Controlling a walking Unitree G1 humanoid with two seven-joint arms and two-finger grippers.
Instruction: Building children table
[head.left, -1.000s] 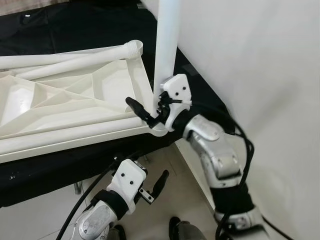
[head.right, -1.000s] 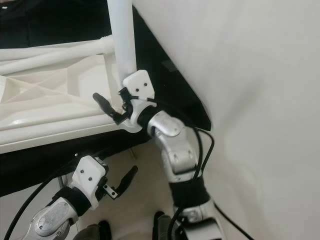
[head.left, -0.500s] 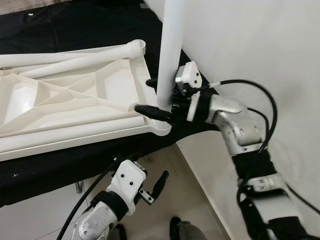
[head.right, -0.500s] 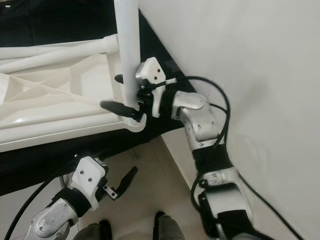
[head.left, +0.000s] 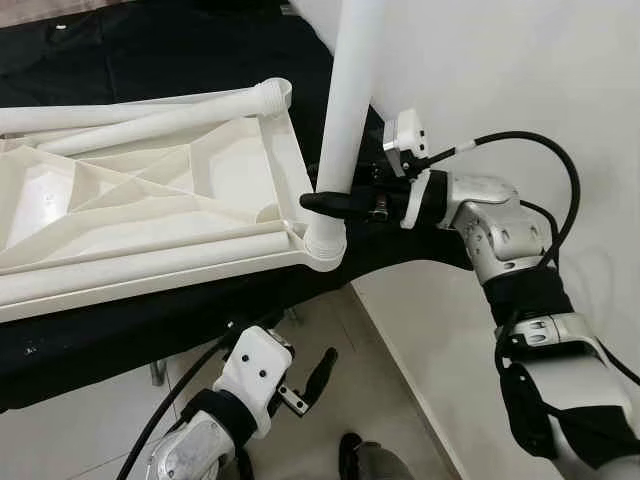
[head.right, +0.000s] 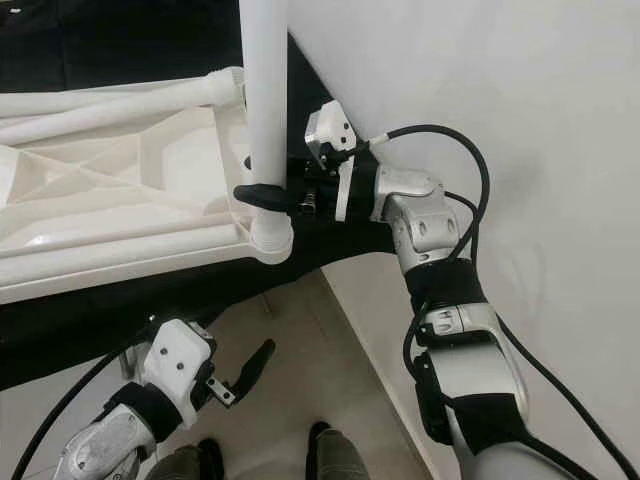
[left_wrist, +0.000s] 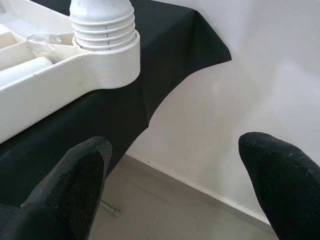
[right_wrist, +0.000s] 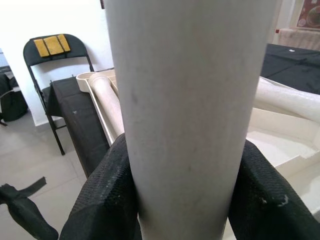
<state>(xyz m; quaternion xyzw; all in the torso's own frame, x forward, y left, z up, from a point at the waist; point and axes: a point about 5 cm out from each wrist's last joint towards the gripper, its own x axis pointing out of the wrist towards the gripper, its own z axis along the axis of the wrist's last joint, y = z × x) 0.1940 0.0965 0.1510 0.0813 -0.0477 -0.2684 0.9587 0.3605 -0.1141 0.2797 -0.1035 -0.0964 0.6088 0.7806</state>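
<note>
Your R gripper (head.left: 322, 201) is clamped round the upright white table leg (head.left: 346, 110), just above the tabletop (head.left: 150, 215) corner socket. L gripper (head.left: 312, 380) hangs low w/ fingers apart, holding nothing.

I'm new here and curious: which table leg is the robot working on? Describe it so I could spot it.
On the black-draped bench lies an upturned white tabletop. At its near corner by the wall stands one white leg, upright in its socket and clasped by the right gripper; the other legs lie flat.

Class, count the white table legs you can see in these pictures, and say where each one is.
4. One upright leg stands in the tabletop's corner socket, held by the right gripper; two far legs and a near leg lie on the tabletop. Others may be hidden.
</note>
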